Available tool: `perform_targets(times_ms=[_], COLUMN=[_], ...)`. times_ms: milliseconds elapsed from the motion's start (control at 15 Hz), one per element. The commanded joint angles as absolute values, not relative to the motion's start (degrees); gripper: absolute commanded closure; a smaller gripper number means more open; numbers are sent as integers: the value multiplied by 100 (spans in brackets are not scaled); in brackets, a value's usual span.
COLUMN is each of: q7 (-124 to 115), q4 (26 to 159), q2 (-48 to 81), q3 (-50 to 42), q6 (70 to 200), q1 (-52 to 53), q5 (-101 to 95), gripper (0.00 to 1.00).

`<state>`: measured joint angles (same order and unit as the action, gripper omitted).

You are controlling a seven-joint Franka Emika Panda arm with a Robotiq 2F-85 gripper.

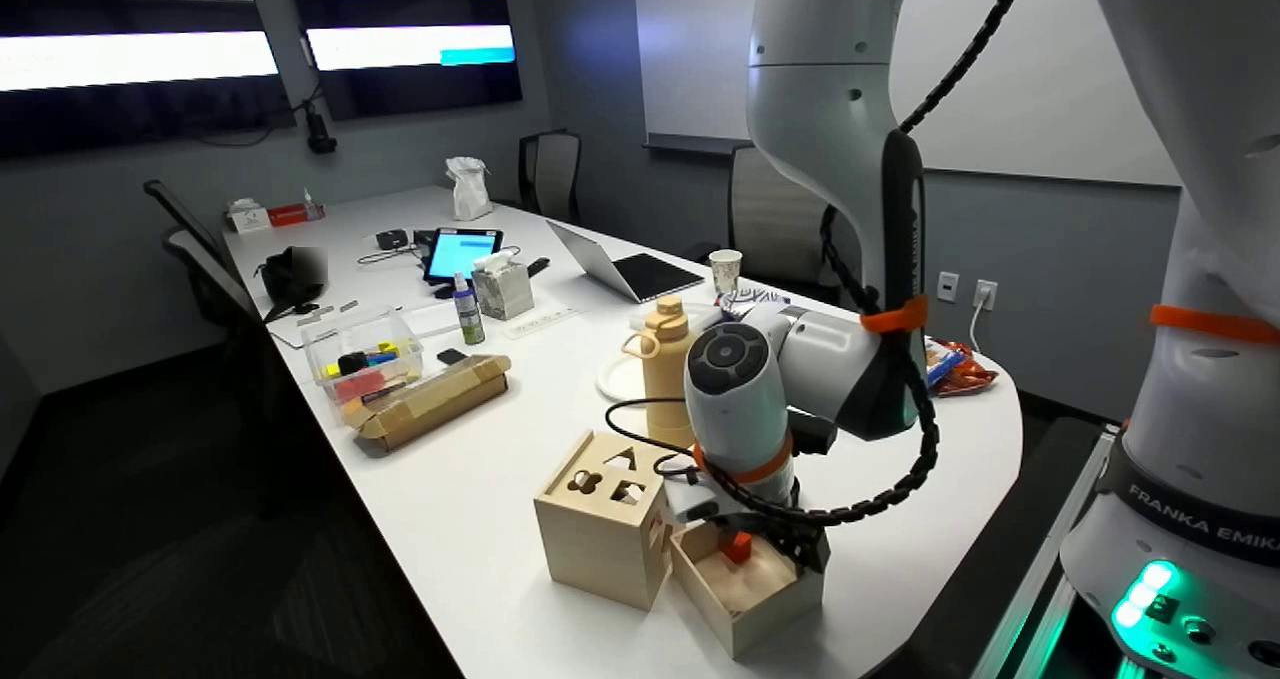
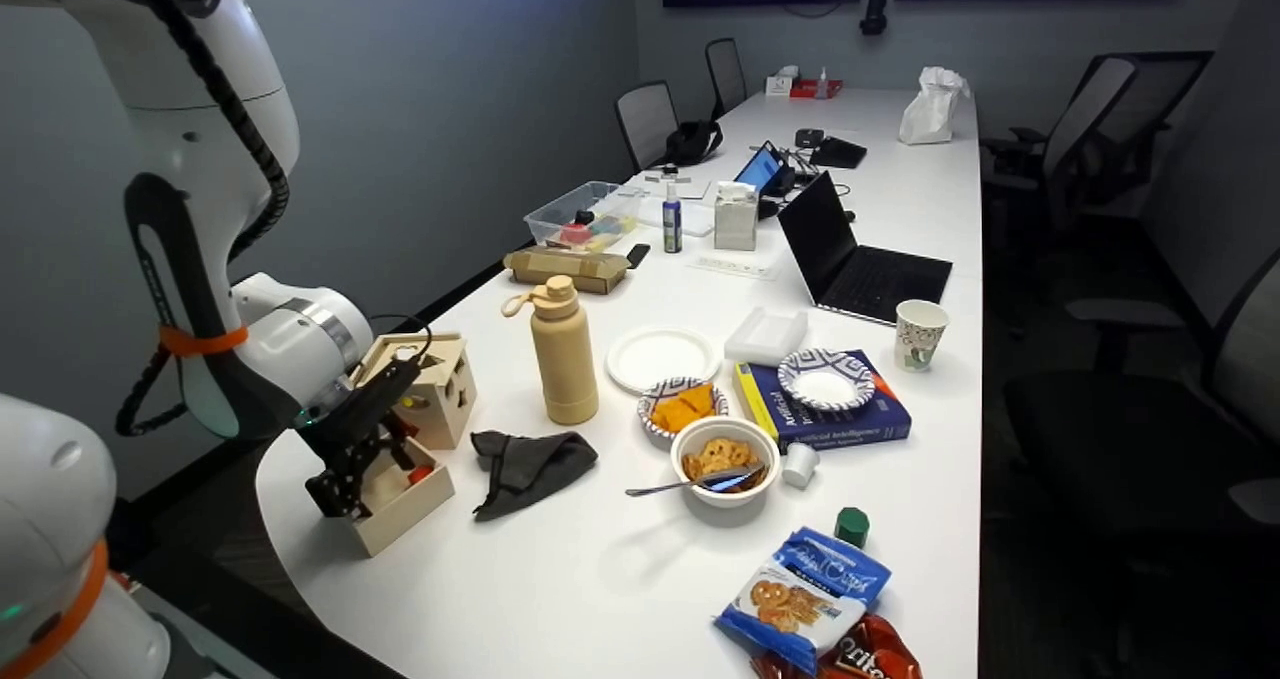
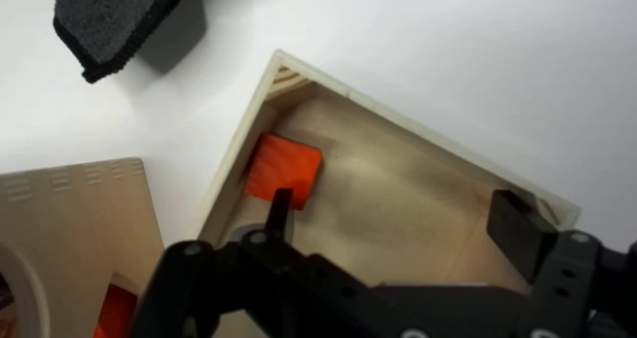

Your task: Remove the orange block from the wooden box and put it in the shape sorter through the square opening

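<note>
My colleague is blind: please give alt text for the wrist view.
An orange block lies inside a wooden box near one corner, its lower edge partly hidden by the open tool in the foreground. Part of the shape sorter shows at lower left, a grey cloth at upper left.

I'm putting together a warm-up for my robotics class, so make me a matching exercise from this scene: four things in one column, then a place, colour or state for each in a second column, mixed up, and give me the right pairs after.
Things
1. orange block
2. gripper
3. shape sorter
4. water bottle

Places, colours and states
A. tan and upright, with a carrying loop
B. pale wood, with shaped holes cut in its top
C. inside the open-topped wooden box
D. open, with nothing in its grasp

Right pairs: 1-C, 2-D, 3-B, 4-A
</note>
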<state>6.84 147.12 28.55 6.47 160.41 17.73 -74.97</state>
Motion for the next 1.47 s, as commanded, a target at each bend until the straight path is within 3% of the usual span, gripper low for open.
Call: perform_targets(times_ms=[0, 1400], q7=[41, 293], q4=[14809, 14534], q2=[2679, 3252], q3=[531, 799], q6=[16080, 16221], q1=[1918, 1439], q5=[-7969, -6806], gripper=[0, 0])
